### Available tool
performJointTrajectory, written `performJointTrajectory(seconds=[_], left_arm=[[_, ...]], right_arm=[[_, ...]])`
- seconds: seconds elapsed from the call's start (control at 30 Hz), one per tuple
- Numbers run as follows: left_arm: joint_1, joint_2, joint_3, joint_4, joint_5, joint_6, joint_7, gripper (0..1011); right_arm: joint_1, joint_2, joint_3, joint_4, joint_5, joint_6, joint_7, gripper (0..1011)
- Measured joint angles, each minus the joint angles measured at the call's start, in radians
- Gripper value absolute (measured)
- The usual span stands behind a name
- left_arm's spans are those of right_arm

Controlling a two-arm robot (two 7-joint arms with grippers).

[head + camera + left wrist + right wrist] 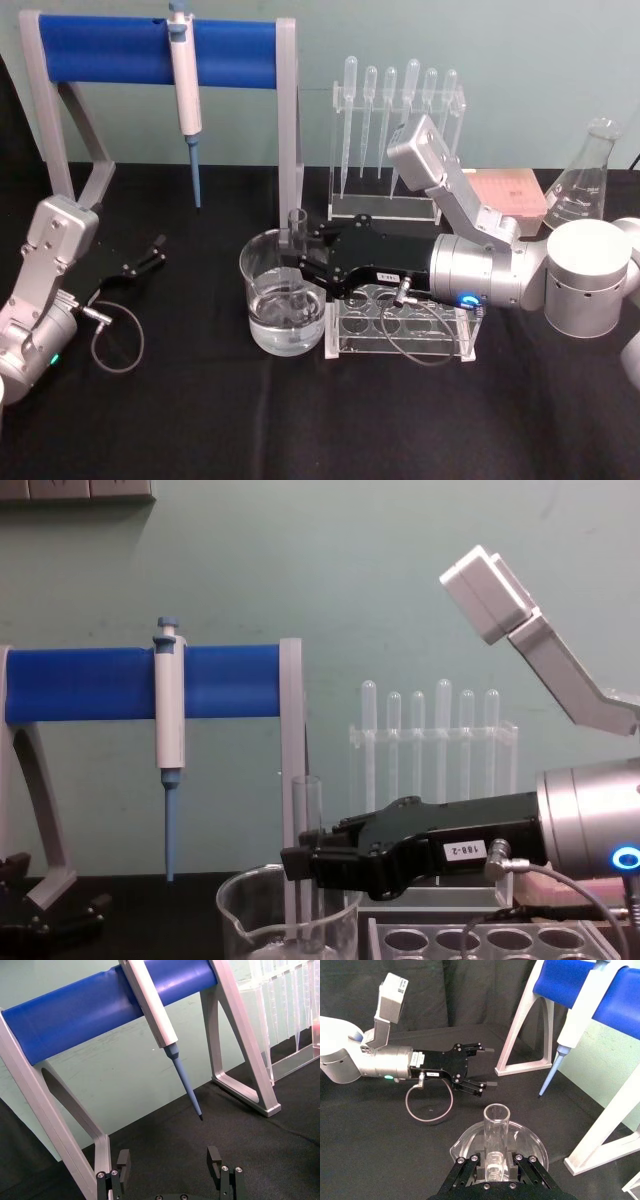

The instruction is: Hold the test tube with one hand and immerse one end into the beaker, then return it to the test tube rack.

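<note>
Closest to us on the black table (200,420) stands the beaker (283,300), water in the bottom, and just beside it on the robot's right sits the clear test tube rack (400,325), its round holes facing up.

Right above that rack we have the right gripper (300,262), reaching across from the right towards the beaker. Its two jaws are clamped on the test tube (297,225), and the tube stands upright. The right wrist view shows it squarely: open rim on top, fingers (470,1167) pressed to either side of the glass. From the chest view the tube (305,810) drops past the beaker's rim (290,880), so the lower end is inside the beaker. Whether the tip is under the water, we can't tell.

Over on the left, the left gripper (155,252) hangs just above the cloth, well apart from the beaker. Its jaws are spread wide with nothing between them.

Farther back, the blue bar of the stand (120,50) carries a white pipettor (185,90), blue tip pointing down. Behind the right arm we see a rack of plastic pipettes (395,110), a pink box (508,190) and, far right, a glass flask (585,185).
</note>
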Motion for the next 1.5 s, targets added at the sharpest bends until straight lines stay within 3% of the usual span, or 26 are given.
performJointTrajectory(seconds=[1.5], left_arm=[[0.0, 0.0, 0.0, 0.0, 0.0, 0.0, 0.0, 1000]], right_arm=[[-0.001, -0.002, 0.003, 0.002, -0.002, 0.0, 0.005, 242]])
